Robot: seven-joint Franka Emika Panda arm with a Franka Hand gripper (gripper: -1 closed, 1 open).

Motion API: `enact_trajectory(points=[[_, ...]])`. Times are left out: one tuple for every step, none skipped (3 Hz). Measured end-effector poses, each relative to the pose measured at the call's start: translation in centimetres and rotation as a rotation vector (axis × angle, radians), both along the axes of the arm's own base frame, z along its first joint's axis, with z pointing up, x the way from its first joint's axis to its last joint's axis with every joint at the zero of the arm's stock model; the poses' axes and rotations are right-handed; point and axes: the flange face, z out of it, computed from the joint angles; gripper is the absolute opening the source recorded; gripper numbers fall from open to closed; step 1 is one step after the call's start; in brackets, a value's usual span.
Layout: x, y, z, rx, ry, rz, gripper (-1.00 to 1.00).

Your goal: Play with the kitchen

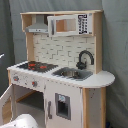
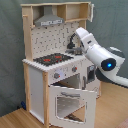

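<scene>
The kitchen [image 1: 60, 75] is a tall white and light-wood toy with a grey hood [image 1: 37, 26], a black-red stovetop [image 1: 36, 65], a sink [image 1: 71, 73] and a black faucet [image 1: 85, 58]. In the second exterior view the kitchen [image 2: 42, 75] has its windowed oven door [image 2: 72, 102] hanging open, with knobs [image 2: 56, 76] above it. My white arm [image 2: 100, 55] reaches in from the second exterior view's right, across the sink end of the counter. The gripper [image 2: 74, 43] is at its white tip, in front of the faucet area.
A microwave-style cabinet [image 1: 70, 24] sits on the upper shelf. A white rounded part [image 1: 20, 121] shows at the first exterior view's bottom left. The wooden floor [image 2: 12, 117] lies in front, and a grey curtain [image 2: 10, 50] hangs behind.
</scene>
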Motion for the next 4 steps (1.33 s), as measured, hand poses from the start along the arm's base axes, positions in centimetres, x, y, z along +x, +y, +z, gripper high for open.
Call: enact_trajectory(points=[[-2.0,2.1,-3.3,-0.123,0.044,0.031,1.0],[-4.2,4.1,-6.9,-0.265,0.096,0.062,1.0],[-5.6,5.2,-9.4,-0.388,0.142,0.076,1.0],[-6.4,6.2,-11.8,-0.511,0.183,0.094,1.0]])
